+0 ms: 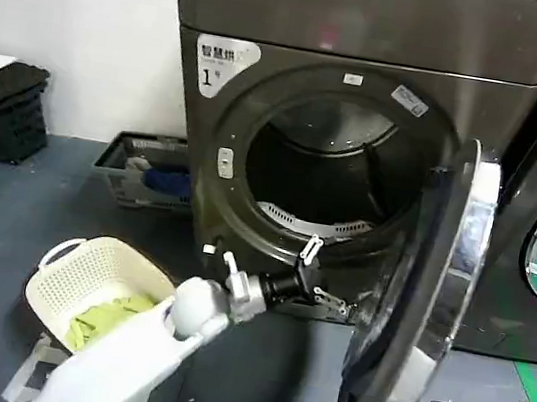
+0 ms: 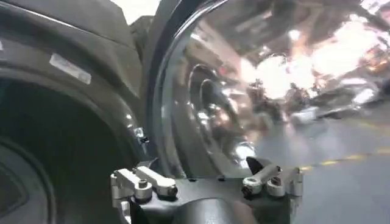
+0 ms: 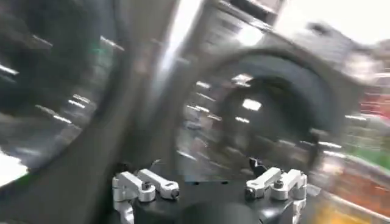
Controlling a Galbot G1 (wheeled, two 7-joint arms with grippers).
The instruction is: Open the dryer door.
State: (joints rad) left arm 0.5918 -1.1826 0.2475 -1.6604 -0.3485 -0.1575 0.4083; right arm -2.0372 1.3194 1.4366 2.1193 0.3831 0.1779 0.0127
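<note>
Cream laundry basket [image 1: 85,280] holds green cloth; left gripper [image 1: 323,278], jaws apart, beside open dryer door [image 1: 425,305].

The door [image 1: 438,287] is seen swung wide from the dryer [image 1: 374,35], with the left gripper [image 1: 323,278] spread open below the drum opening.

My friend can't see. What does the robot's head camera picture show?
The dryer door hangs wide open, showing the dark drum of the dryer. The left gripper reaches out, fingers spread, beside the door's inner side. A cream laundry basket with green cloth sits on a white stand.
</note>
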